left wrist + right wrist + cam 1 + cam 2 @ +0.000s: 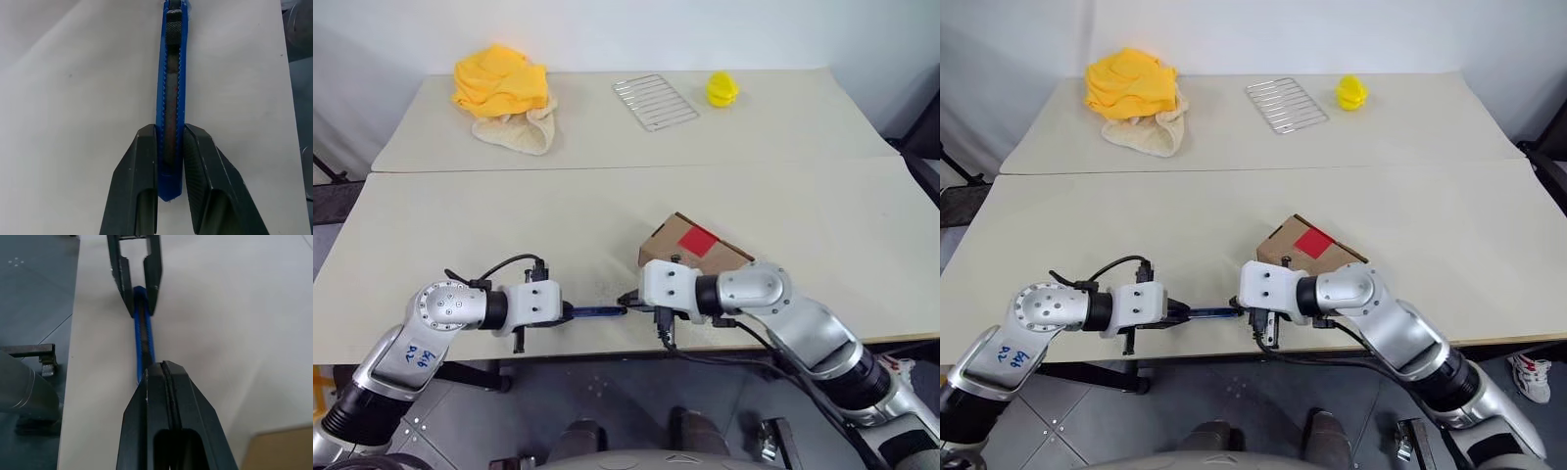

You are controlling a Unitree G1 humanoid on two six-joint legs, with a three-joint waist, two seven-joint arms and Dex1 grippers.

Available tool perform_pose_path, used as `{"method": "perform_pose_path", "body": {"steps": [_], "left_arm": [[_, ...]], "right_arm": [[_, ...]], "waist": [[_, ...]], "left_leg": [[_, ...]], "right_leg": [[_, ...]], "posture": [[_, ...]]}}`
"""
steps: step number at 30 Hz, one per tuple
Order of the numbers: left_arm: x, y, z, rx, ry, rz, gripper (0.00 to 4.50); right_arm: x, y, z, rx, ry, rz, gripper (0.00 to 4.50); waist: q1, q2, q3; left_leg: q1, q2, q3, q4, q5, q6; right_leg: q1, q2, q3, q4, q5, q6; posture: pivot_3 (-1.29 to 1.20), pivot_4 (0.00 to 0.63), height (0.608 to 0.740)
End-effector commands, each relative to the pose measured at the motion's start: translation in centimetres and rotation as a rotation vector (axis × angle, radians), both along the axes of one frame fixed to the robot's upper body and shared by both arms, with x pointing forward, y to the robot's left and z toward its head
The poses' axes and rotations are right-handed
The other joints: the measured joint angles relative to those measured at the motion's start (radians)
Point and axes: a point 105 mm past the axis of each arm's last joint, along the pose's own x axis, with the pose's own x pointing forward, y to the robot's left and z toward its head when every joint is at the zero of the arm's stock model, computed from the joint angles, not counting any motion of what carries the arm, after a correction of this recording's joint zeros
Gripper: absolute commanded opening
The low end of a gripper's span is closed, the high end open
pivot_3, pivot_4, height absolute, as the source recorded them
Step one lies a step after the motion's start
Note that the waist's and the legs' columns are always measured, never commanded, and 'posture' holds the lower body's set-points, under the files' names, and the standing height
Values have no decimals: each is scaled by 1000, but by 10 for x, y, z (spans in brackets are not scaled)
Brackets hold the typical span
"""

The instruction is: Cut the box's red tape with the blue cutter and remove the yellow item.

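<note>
Left eye view: the cutter (pixel 597 311) lies level just above the near edge of the counter (pixel 509 215), spanning the gap between the two hands. The left hand (pixel 566 313) is closed on its butt end. The right hand (pixel 628 300) is closed at the other end. The box (pixel 693 250) sits on the counter just behind the right wrist, flaps down, the red tape (pixel 699 240) on its upper face uncut. No yellow item can be seen near the box, so I judge it to be inside the box. At the far side lie a yellow cloth heap (pixel 501 83), a wire rack (pixel 655 101) and a small ridged yellow object (pixel 722 89).

Right eye view: the same layout; the cutter runs straight from one hand to the other, and the box is close behind it but apart.

Left wrist view: the two black fingers (pixel 139 186) clamp the cutter's blue body from both sides near its end, the toothed slider track facing the camera.

Right wrist view: the right fingers (pixel 168 416) are pressed fully together over the near end of the cutter; whether they pinch the slider or the blade tip is hidden.

The step in hand looks like extending the blade or passing the knife across. To do it well, the left grip should hold firm, both hands should keep in line with the handle, and any pull should run along its length, not sideways.
</note>
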Motion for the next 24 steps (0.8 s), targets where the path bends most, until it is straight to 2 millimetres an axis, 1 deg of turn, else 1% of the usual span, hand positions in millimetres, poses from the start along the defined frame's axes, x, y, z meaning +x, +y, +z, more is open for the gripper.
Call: {"method": "perform_pose_path", "body": {"steps": [1, 7, 14, 22, 24], "left_arm": [[-5, -3, -7, 29, 3, -16, 403], [-9, -5, -9, 26, 10, -3, 403], [-13, -9, -9, 10, 8, 5, 403], [-17, -10, -11, 7, 4, 6, 403], [-17, -10, -11, 7, 4, 8, 403]], "right_arm": [[1, 6, 1, -13, -45, 45, 20], [-4, 11, -9, -39, -43, 100, 20], [4, 10, -21, -70, -49, 103, 20], [10, 11, -29, -89, -61, 117, 20], [11, 14, -25, -85, -88, 140, 20]], "waist": [[0, 0, 0], [0, 0, 0], [0, 0, 0], [-2, 0, 0], [-3, 0, 0]], "left_leg": [[0, 0, 0, 0, 0, 0], [0, 0, 0, 0, 0, 0], [0, 0, 0, 0, 0, 0], [1, 0, 0, 0, 0, 0], [1, 0, 0, 0, 0, 0]], "right_leg": [[0, 0, 0, 0, 0, 0], [0, 0, 0, 0, 0, 0], [0, 0, 0, 0, 0, 0], [0, 0, 0, 0, 0, 0], [0, 0, 0, 0, 0, 0]], "posture": [[0, 150, 740], [0, 150, 740], [0, 150, 740], [0, 150, 740], [0, 150, 740]]}}
